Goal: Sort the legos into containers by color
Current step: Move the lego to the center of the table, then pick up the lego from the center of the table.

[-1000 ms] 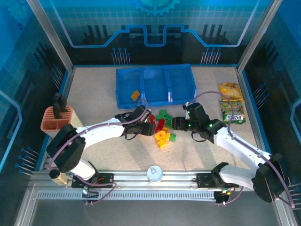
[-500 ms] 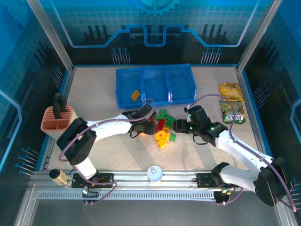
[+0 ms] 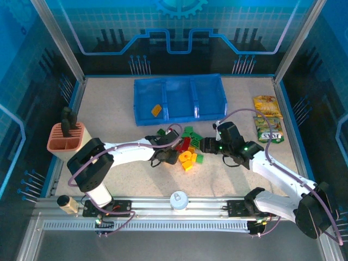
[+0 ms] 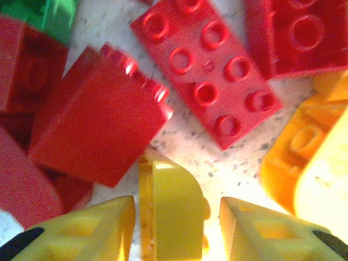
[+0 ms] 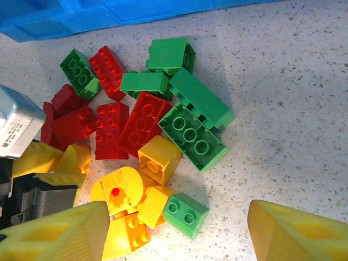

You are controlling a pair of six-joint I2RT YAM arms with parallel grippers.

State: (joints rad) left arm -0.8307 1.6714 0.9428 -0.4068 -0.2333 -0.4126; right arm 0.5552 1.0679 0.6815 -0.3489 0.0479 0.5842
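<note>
From above, the desk [image 3: 109, 109] is a speckled beige top inside an enclosure of blue-lit panels and aluminium rails. A blue tray [image 3: 206, 98] with three compartments sits at the far middle, and one yellow-orange brick [image 3: 156, 110] lies in its left compartment. The legos [image 3: 187, 148] lie heaped on the desk just in front of the tray. A terracotta holder [image 3: 65, 140] stands at the left and snack packets [image 3: 267, 126] lie at the right. The left arm stretches low across the desk, with the left fingers [image 3: 174, 156] at the pile's left edge. The right arm is bent at the elbow, with the right fingers [image 3: 204, 144] at the pile's right edge.

At the left wrist, the left fingers [image 4: 92, 228] point down onto the desk, slightly apart. A yellow brick [image 4: 171, 212] stands between them, with a sliver of gap on one side. Red bricks [image 4: 206, 70] lie just beyond.

At the right wrist, the right fingers [image 5: 54, 234] are spread wide with nothing between them. They hang over the near side of the red, green and yellow pile [image 5: 157, 125].
</note>
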